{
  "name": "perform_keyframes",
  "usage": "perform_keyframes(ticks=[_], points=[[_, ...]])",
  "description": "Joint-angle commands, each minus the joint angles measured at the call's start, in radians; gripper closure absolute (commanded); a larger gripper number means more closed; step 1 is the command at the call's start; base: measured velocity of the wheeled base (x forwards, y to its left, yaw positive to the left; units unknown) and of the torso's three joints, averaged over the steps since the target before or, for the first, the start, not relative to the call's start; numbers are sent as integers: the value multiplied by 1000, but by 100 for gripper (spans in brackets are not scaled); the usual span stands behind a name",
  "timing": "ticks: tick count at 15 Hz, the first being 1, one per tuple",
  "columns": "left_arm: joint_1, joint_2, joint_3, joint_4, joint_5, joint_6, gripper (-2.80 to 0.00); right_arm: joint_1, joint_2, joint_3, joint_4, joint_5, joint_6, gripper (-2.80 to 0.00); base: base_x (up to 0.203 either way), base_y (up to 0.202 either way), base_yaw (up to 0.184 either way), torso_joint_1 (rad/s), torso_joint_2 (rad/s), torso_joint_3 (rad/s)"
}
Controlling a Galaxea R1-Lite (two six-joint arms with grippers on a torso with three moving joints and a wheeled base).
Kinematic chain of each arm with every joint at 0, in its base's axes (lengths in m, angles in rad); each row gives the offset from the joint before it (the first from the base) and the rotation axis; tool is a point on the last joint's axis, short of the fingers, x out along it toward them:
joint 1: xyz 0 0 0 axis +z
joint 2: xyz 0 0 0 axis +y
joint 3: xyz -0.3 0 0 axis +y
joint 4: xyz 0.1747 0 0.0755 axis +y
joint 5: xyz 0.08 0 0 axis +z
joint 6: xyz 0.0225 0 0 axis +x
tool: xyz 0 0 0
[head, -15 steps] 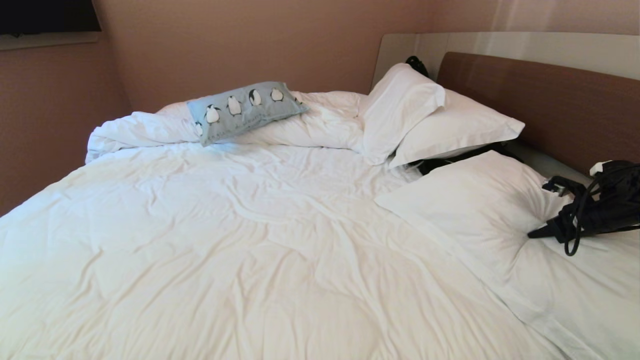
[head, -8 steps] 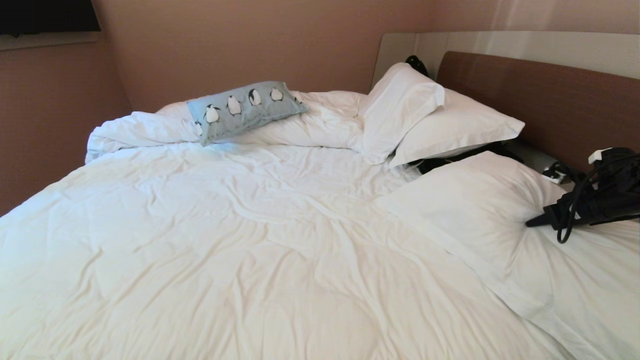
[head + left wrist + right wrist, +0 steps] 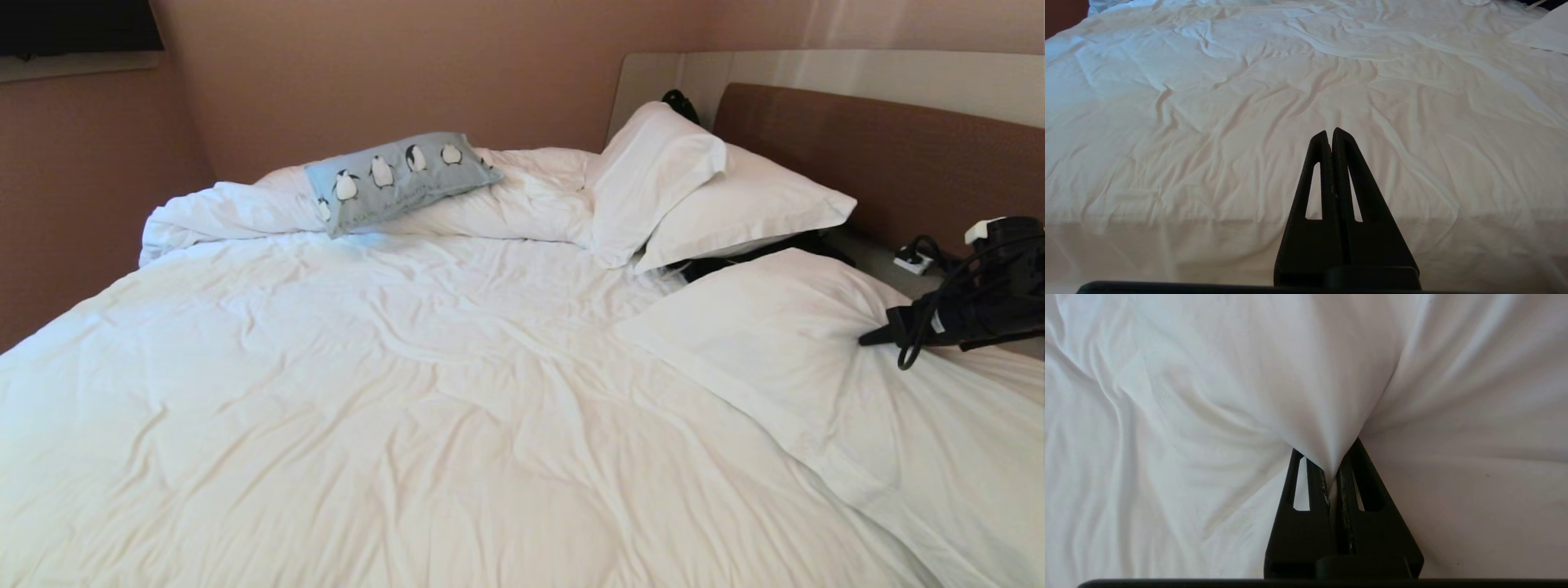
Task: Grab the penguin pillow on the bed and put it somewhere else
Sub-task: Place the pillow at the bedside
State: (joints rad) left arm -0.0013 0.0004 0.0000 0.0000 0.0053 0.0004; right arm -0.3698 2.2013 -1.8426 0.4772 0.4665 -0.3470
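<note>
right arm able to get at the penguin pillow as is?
Probably not: the right gripper is shut on the near white pillow, while the penguin pillow lies across the bed by the far wall.

The penguin pillow (image 3: 397, 181) lies on the bed's (image 3: 408, 392) bunched duvet (image 3: 245, 208).

The right arm is reaching in from the right edge of the head view, its black cable-draped wrist tilted steeply downward, the black two-fingered right claw (image 3: 872, 338) pointing leftward. In its wrist view the right claw (image 3: 1334, 473) is pinching its tapered fingers (image 3: 1306, 486) together on a fold of white fabric. The left claw (image 3: 1331, 134) is hanging free with its black fingers pressed together, gripping nothing.
</note>
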Motion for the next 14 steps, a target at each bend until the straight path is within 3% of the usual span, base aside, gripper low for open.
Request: perform_keyframes(ticks=[1,14], points=[[0,1,0,0,1,0,0,0,-8,-9,-2,3,72,0,0,0,0,0,0,0],[0,0,0,0,1,0,0,0,-51,-49,-2,7,201,0,0,0,0,0,0,0]])
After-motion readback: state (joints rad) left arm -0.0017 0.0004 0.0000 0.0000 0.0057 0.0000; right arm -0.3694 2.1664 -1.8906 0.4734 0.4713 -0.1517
